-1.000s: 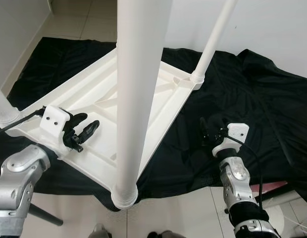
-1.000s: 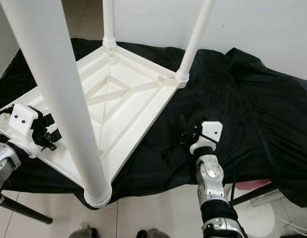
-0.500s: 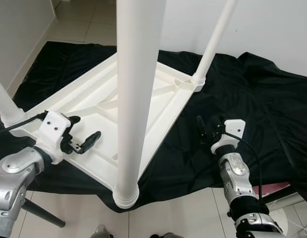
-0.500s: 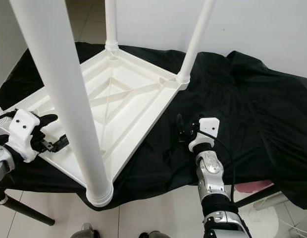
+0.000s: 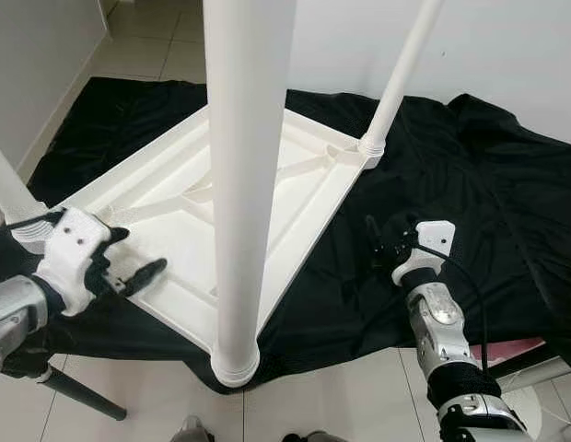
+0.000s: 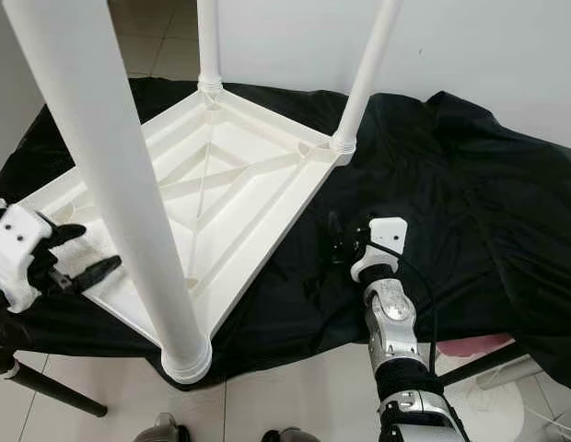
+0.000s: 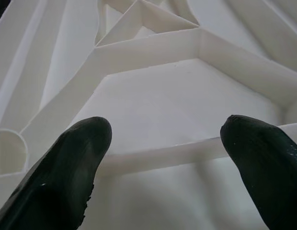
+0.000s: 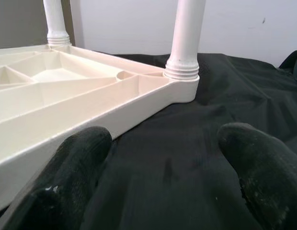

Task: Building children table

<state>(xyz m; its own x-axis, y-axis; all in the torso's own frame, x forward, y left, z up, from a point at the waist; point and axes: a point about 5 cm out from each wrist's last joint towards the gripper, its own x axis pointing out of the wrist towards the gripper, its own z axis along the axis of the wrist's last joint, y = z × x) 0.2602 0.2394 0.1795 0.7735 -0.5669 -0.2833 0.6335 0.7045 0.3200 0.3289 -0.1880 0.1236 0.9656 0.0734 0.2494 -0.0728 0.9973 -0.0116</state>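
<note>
Crumpled black cloth [image 5: 470, 175] under ribbed white plastic tabletop [image 5: 175, 193], round legs [image 5: 244, 175].

A plain white wall [image 5: 506, 55] rises behind the scene, with a small dark speck high on it toward the right. A second wall [image 5: 28, 64] runs along the left, meeting a floor of pale glossy tiles [image 5: 157, 41] with thin grout lines. A crumpled black cloth [image 5: 488, 175] drapes a raised surface. Below its near edge a dark slanted leg [image 5: 78, 396] reaches the floor [image 6: 295, 396]. Light is even and soft.
</note>
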